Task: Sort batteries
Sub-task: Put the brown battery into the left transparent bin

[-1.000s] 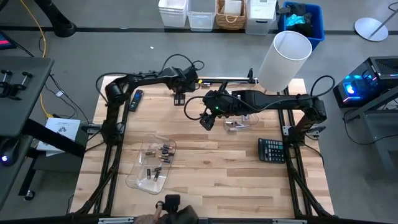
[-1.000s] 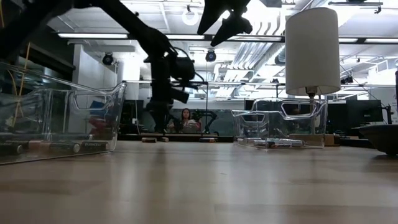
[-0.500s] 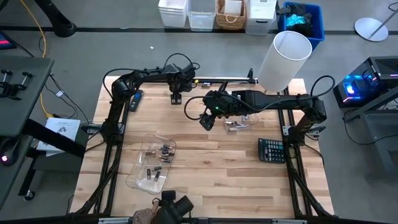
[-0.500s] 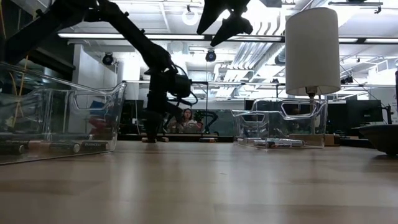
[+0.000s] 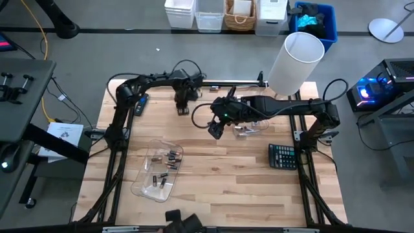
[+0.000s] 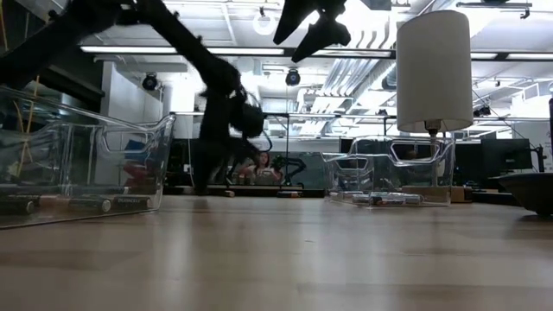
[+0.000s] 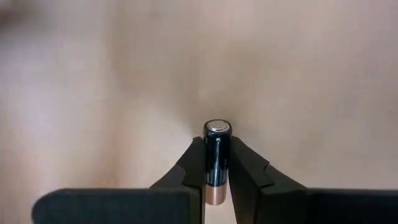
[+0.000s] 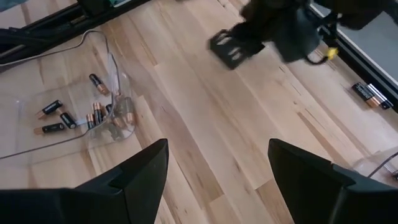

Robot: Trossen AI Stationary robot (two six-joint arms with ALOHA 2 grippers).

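Dark batteries (image 5: 163, 167) in clear tray (image 5: 143, 184)

1. The bench (image 5: 220, 181) is pale wooden planking, with both dark arms mounted over it.
2. On its left front part lies a clear plastic tray (image 5: 157, 169), angled, with several dark batteries (image 5: 169, 160) scattered inside.
3. A second clear tray (image 5: 249, 126) sits near the middle, partly hidden under the right arm.
4. A dark keypad calculator (image 5: 282, 156) lies flat toward the right edge.
5. A slim black-and-blue remote (image 5: 141, 103) rests near the far left corner.
6. Two loose batteries (image 8: 368, 92) lie side by side on the wood near the far edge.
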